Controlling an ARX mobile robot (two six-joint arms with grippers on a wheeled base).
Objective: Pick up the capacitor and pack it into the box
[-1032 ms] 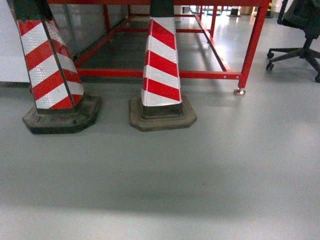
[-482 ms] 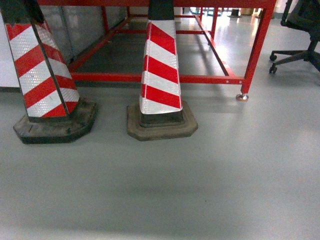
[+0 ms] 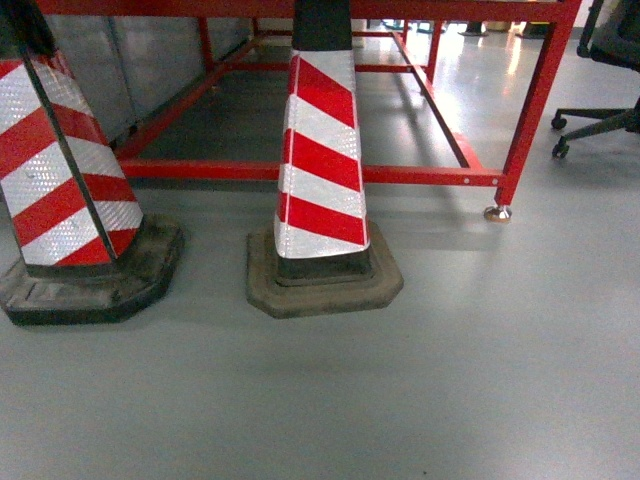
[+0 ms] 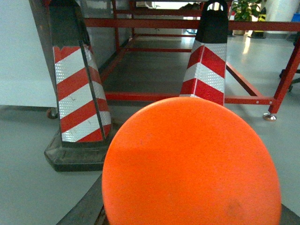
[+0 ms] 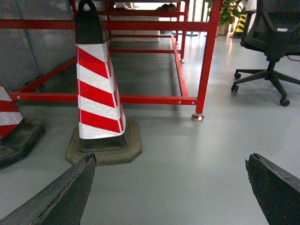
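Observation:
The box is out of view in every frame. A large round orange object (image 4: 192, 164), most likely the capacitor, fills the lower part of the left wrist view. It hides the left gripper's jaws; only a bit of each dark finger (image 4: 86, 208) shows, at its lower left and lower right edges. My right gripper (image 5: 171, 157) stands open above bare grey floor, its two dark fingertips far apart with nothing between them. Neither gripper shows in the head view.
Two red-and-white striped cones on heavy bases stand ahead, one in the middle (image 3: 320, 180) and one on the left (image 3: 60, 190). Behind them is a red metal frame (image 3: 310, 172) with a footed leg (image 3: 497, 212). A black office chair (image 5: 272, 42) stands at the right.
The head view has closed in on the cones: they look bigger and lower, the left cone has slid toward the left edge, and the chair has nearly left the frame.

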